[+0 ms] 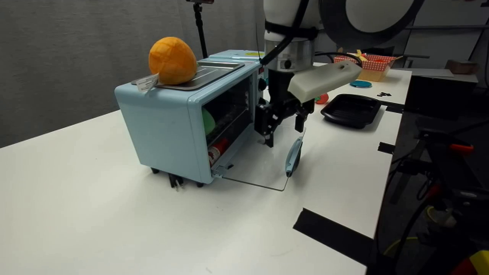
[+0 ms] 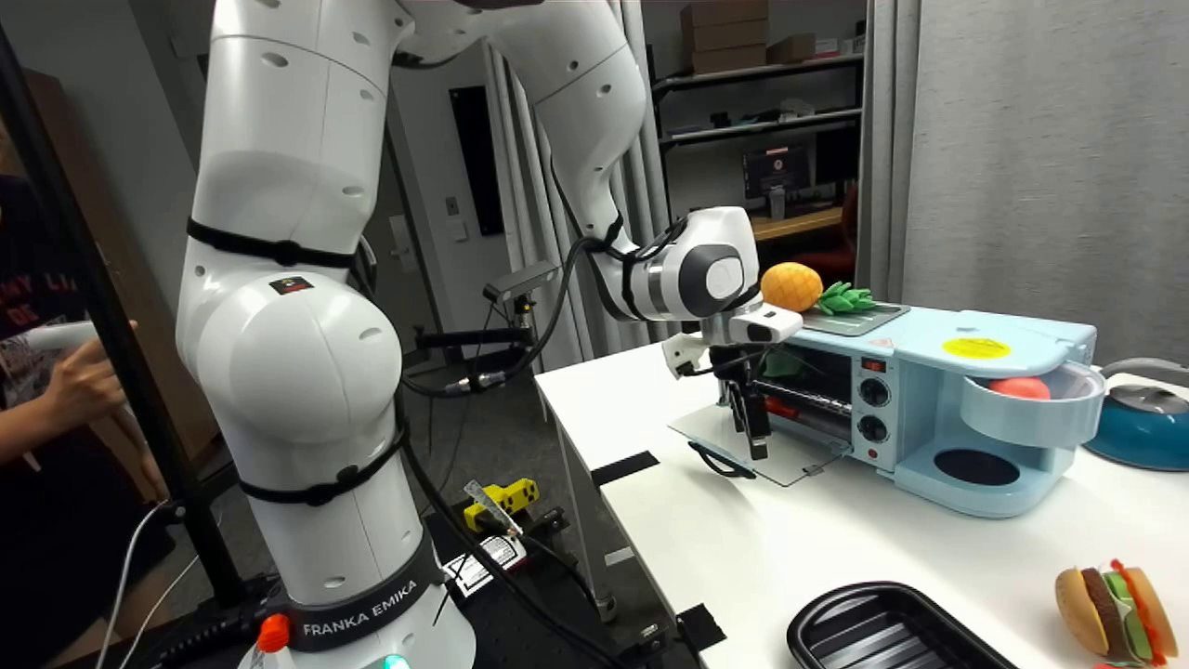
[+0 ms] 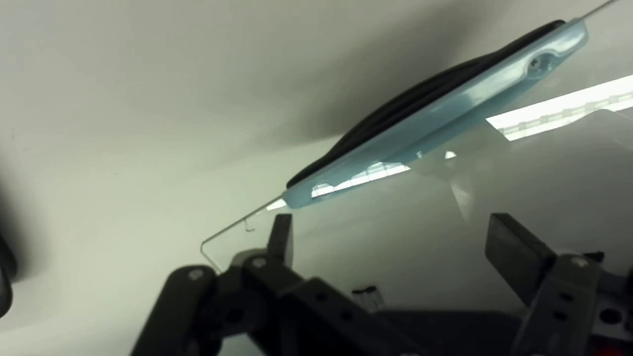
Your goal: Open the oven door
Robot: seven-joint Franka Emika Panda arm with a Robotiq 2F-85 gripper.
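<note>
The oven door lies folded down, roughly level, before the toaster oven, presumably borne by its hinges, so I judge the opening as accomplished. Above it hangs the gripper, fingers wide apart and holding nothing, probably in order that the handle (blue, with black grip) is free.
</note>
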